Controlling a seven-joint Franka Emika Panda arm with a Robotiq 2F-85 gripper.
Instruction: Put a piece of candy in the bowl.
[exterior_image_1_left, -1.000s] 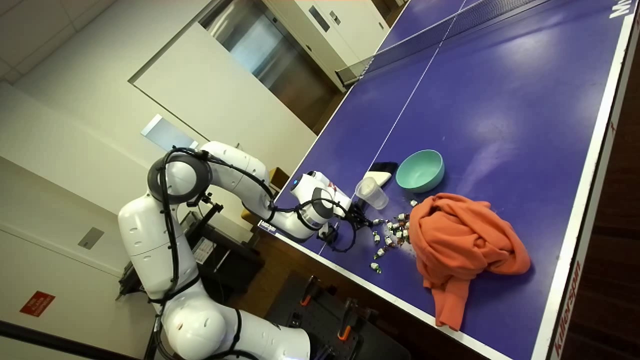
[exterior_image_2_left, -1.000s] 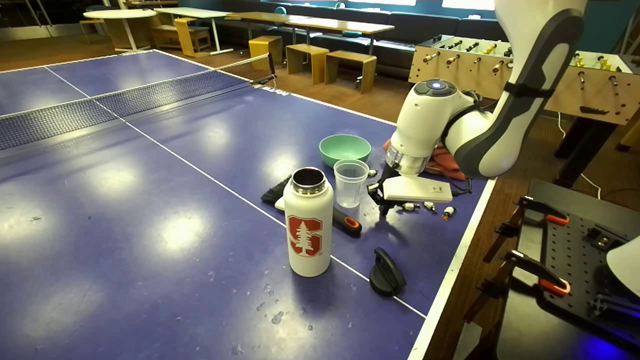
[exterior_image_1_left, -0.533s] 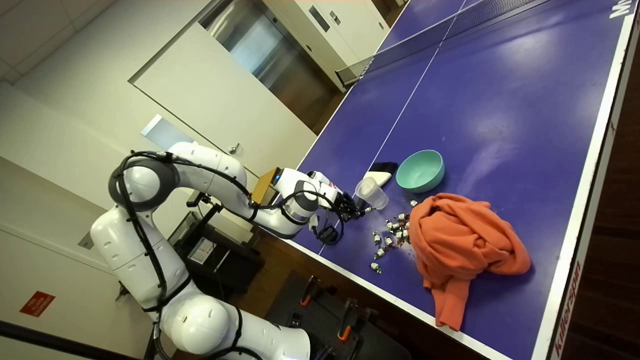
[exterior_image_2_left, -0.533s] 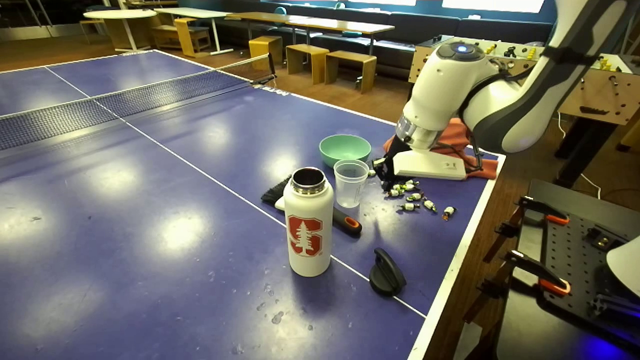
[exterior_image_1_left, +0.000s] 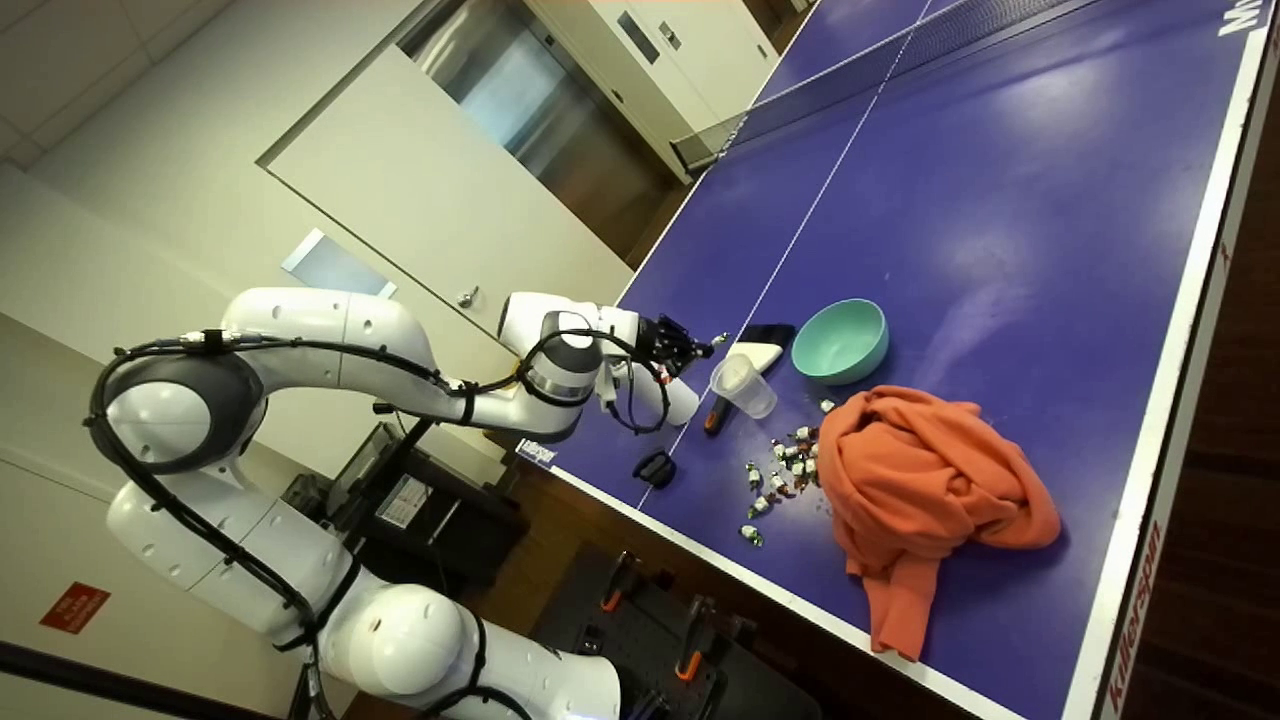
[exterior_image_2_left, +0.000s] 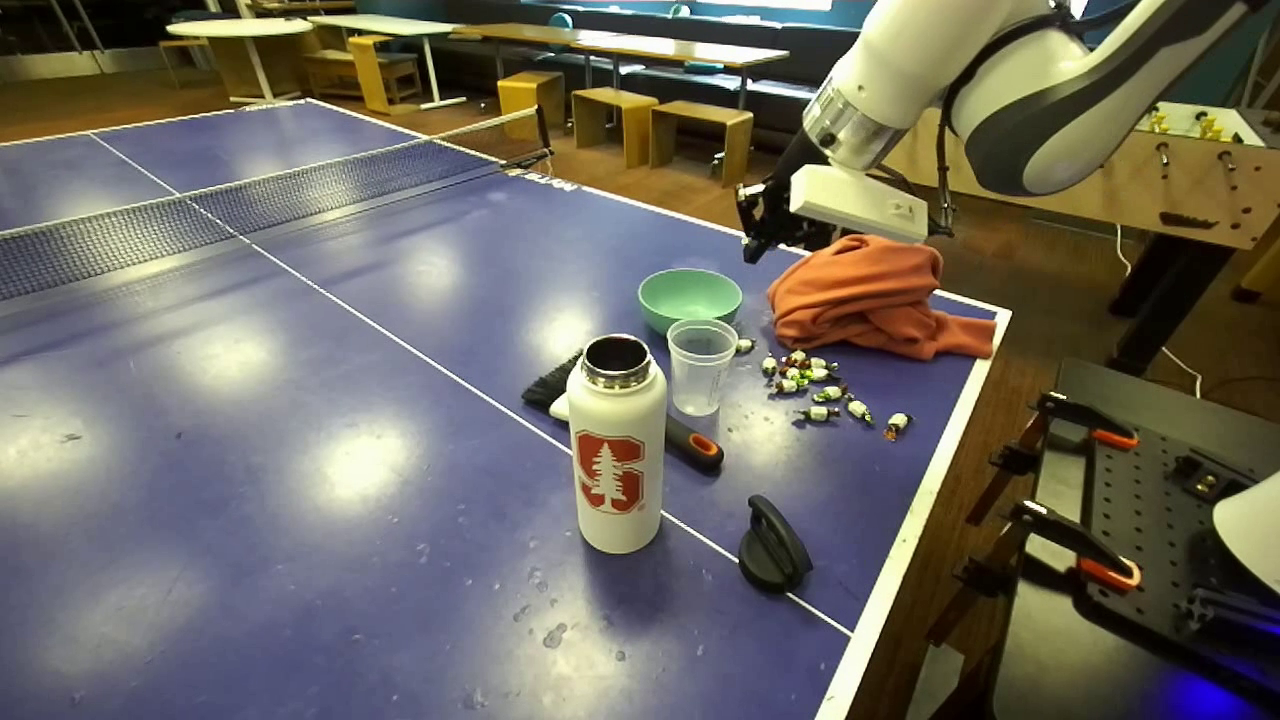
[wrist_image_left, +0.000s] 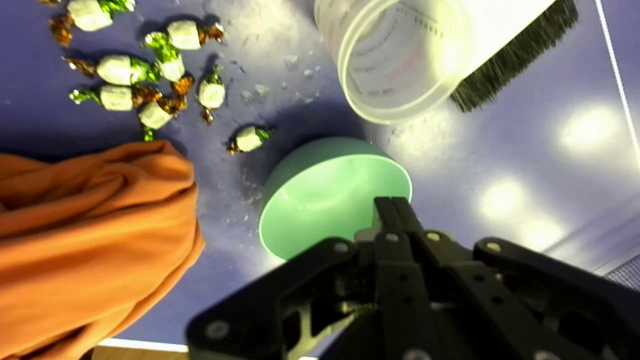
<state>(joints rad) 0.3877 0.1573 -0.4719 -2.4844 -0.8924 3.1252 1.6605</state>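
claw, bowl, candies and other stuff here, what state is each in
Claw: shut, seemingly on a candy
Bowl: upright, no candy showing inside
Loose candies: wrapped, scattered
White bottle: upright, uncapped
Black lid: off, lying apart from the bottle
Clear cup: upright, open-topped
Brush: lying down
Orange garment: crumpled in a heap
Net: strung upright
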